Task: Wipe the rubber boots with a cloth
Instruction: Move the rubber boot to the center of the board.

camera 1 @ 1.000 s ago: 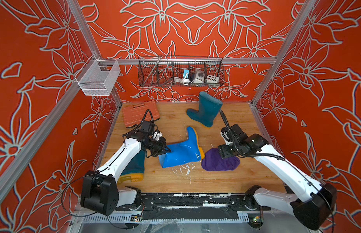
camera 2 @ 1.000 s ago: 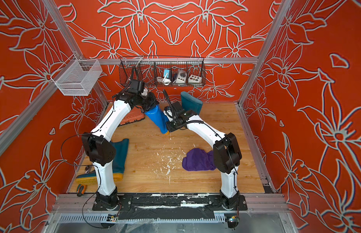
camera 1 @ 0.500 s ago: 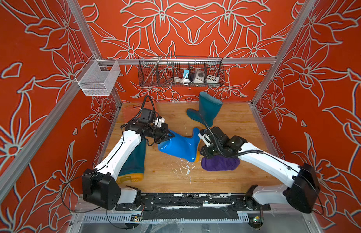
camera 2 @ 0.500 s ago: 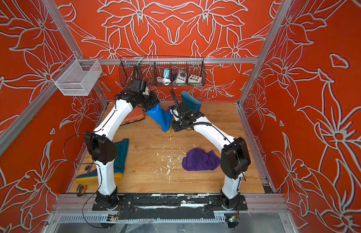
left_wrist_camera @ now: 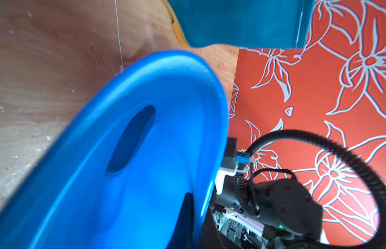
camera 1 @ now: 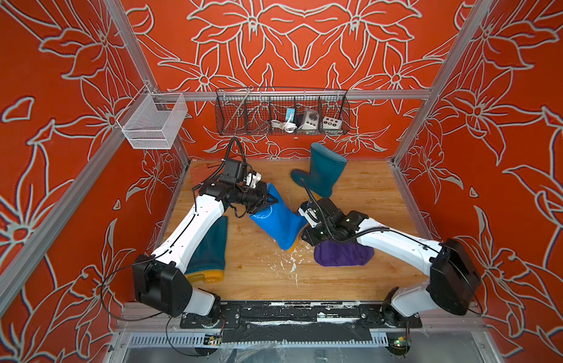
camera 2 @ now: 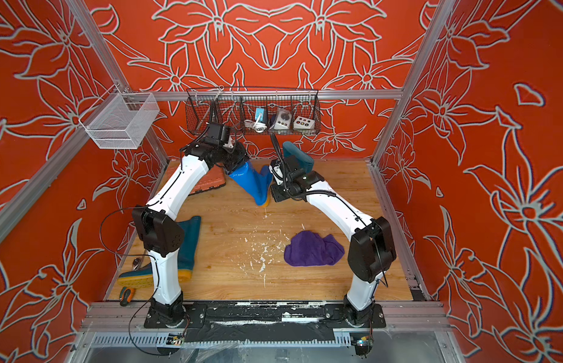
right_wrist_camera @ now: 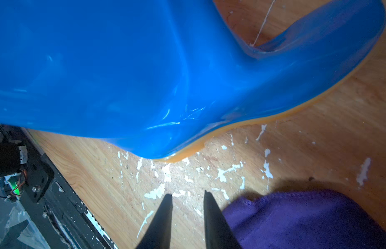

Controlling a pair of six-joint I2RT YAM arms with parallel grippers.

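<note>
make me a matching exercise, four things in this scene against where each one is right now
Things:
1. bright blue boot
2. purple cloth
3. orange tool case
4. white mesh basket

Places:
a. hung on the frame
b. in the jaws of the left gripper
c. crumpled loose on the floor
d. flat on the floor by the back wall

Pairs: 1-b, 2-c, 3-d, 4-a
</note>
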